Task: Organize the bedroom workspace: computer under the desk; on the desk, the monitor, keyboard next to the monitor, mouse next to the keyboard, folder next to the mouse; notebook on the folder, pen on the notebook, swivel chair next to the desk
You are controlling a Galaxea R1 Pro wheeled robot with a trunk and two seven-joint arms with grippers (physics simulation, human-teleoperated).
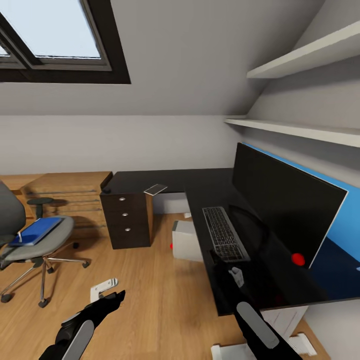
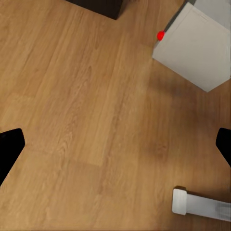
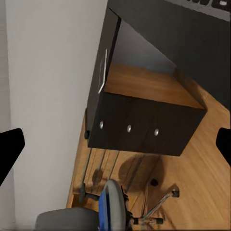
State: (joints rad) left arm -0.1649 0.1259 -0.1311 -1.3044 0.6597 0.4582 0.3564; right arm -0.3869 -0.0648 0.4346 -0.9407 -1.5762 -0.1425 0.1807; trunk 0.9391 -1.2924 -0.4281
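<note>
Grippers first. Left gripper [image 1: 112, 298] hangs low over the wood floor [image 1: 150, 290], fingers spread wide with nothing between them. Right gripper [image 1: 225, 267] sits just above the near edge of the desk [image 1: 200, 200], its tips close to the near end of the keyboard [image 1: 225, 234]; in its own camera the fingers stand well apart, nothing held.

Just beyond the left gripper lies bare floor. Farther out on that side stands the swivel chair [image 1: 30, 245] with the blue folder [image 1: 37, 230] flat on the seat, apart from the desk.

Folder, judged: light, thin, stiff enough to lift flat, smooth cover likely slippery. Best taken by an edge overhanging the seat, pinched across its thickness.

Beyond the right gripper: monitor [image 1: 285, 205] upright on the desk beside the keyboard; white computer [image 1: 186, 241] on the floor under the desk; drawer unit [image 1: 127, 217]; a flat light item [image 1: 155, 189] on the far desktop.

Room: sloped ceiling, skylight [image 1: 55, 35], wall shelves [image 1: 300, 131].
</note>
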